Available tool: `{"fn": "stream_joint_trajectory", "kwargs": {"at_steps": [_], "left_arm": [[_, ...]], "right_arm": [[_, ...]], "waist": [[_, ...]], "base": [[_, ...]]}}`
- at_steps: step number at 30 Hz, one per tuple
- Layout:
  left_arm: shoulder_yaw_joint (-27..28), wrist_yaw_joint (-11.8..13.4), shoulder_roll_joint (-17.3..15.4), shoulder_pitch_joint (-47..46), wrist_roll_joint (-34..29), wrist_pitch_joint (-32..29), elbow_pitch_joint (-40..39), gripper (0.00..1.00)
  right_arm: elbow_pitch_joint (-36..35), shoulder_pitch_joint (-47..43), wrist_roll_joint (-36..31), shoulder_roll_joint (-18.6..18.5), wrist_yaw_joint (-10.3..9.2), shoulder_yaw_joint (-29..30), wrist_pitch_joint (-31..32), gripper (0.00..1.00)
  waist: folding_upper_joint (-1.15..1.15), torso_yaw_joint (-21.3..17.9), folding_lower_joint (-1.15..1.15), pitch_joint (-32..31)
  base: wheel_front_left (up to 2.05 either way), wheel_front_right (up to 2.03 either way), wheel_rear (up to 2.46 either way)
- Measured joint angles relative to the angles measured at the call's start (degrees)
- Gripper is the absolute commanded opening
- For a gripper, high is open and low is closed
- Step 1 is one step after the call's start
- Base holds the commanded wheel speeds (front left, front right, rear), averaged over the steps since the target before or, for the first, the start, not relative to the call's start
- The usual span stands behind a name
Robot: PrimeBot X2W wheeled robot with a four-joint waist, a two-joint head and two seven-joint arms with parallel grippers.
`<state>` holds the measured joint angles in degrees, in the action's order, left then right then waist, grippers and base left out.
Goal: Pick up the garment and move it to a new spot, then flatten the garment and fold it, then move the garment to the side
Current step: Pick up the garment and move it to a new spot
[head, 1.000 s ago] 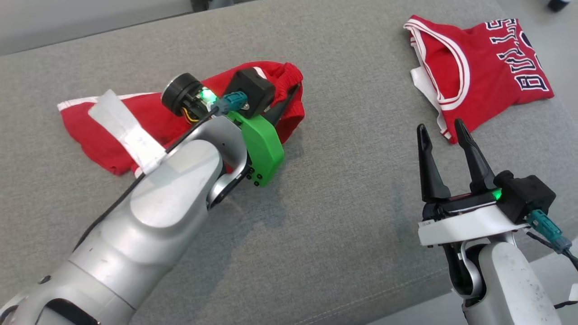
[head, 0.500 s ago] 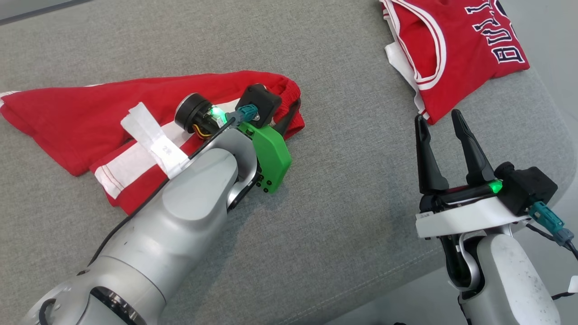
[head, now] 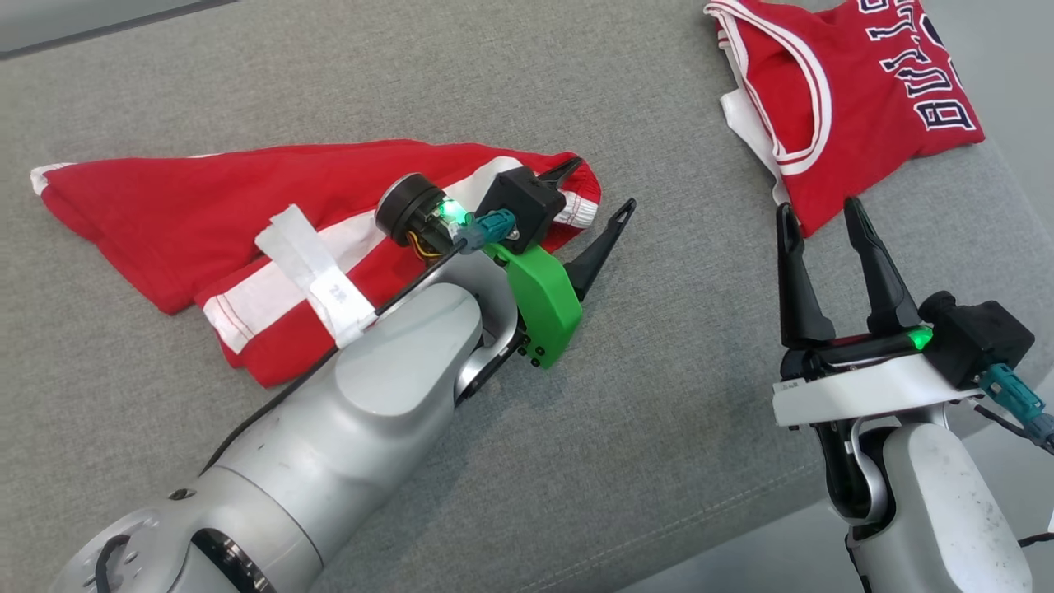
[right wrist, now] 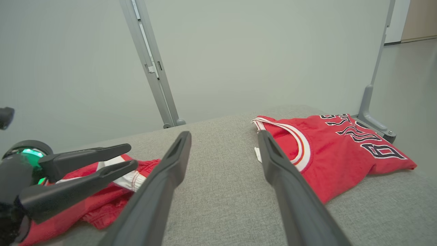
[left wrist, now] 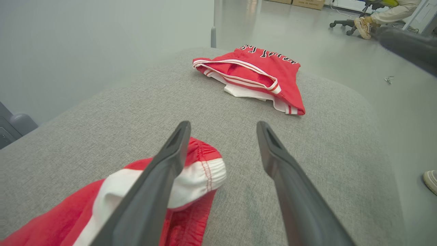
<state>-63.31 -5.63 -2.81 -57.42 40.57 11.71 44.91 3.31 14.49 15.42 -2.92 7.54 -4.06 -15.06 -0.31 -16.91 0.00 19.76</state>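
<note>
Red shorts with white stripes (head: 206,206) lie spread out on the grey cushion (head: 642,461), their waistband end toward the middle. My left gripper (head: 597,188) is open just above that waistband; one finger hangs over the white-trimmed edge (left wrist: 198,171) and the other over bare cushion. Nothing is between its fingers (left wrist: 222,126). My right gripper (head: 818,207) stands open at the right, pointing at the lower edge of a red jersey, and holds nothing. In the right wrist view my right gripper (right wrist: 223,134) is open, with the left gripper (right wrist: 128,155) at the left.
A folded red Bulls jersey (head: 856,107) lies at the back right of the cushion (right wrist: 222,191). The cushion's rounded edge (head: 823,502) runs close past my right arm. Behind the cushion stand metal posts (right wrist: 150,65). A person's shoe (left wrist: 431,181) is on the floor.
My left gripper has opened and let go of the shorts' waistband, after drawing it rightward so the bunched shorts spread out. The head camera shifted. The right gripper kept its open pose.
</note>
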Motion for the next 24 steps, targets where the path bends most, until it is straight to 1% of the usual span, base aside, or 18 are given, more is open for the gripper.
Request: {"fn": "stream_joint_trajectory", "kwargs": {"at_steps": [8, 10, 13, 16, 18, 24], "left_arm": [[-0.8, 2.7, 0.0, 0.5, 2.2, 2.3, -2.4, 1.0], [-0.6, 3.1, 0.0, 0.7, 2.3, 2.5, -2.4, 1.0], [0.6, 4.6, 0.0, 1.9, 2.6, 3.0, -2.2, 1.0], [3.5, 6.6, -0.1, 4.0, 2.6, 3.2, -2.8, 1.0], [6.5, 8.1, -0.6, 5.7, 1.9, 3.3, -5.1, 1.0], [16.1, 11.9, -4.2, 14.6, -2.2, 3.3, -13.0, 1.0]], "right_arm": [[-0.1, -0.3, -1.5, 0.0, -0.01, 1.3, 0.0, 1.0], [-0.1, -0.4, -1.6, 0.0, -0.01, 1.4, 0.0, 1.0], [0.0, -0.8, -2.2, 0.0, 0.0, 1.6, 0.0, 1.0], [0.0, -1.4, -2.6, 0.0, -0.01, 2.0, 0.0, 1.0], [0.1, -1.5, -3.0, 0.0, 0.0, 2.3, 0.0, 1.0], [0.8, -2.4, -4.1, 0.0, -0.01, 2.9, 0.0, 1.0]], "waist": [[0.0, 3.1, 0.0, -2.1], [0.0, 3.6, 0.0, -2.5], [0.0, 5.2, 0.0, -3.5], [0.0, 6.8, 0.0, -4.7], [0.0, 7.9, 0.0, -5.4], [0.0, 11.1, 0.0, -8.3]], "base": [[0.0, 0.0, 0.0], [0.0, 0.0, 0.0], [0.0, 0.0, 0.0], [0.0, 0.0, 0.0], [0.0, 0.0, 0.0], [0.0, 0.0, 0.0]]}}
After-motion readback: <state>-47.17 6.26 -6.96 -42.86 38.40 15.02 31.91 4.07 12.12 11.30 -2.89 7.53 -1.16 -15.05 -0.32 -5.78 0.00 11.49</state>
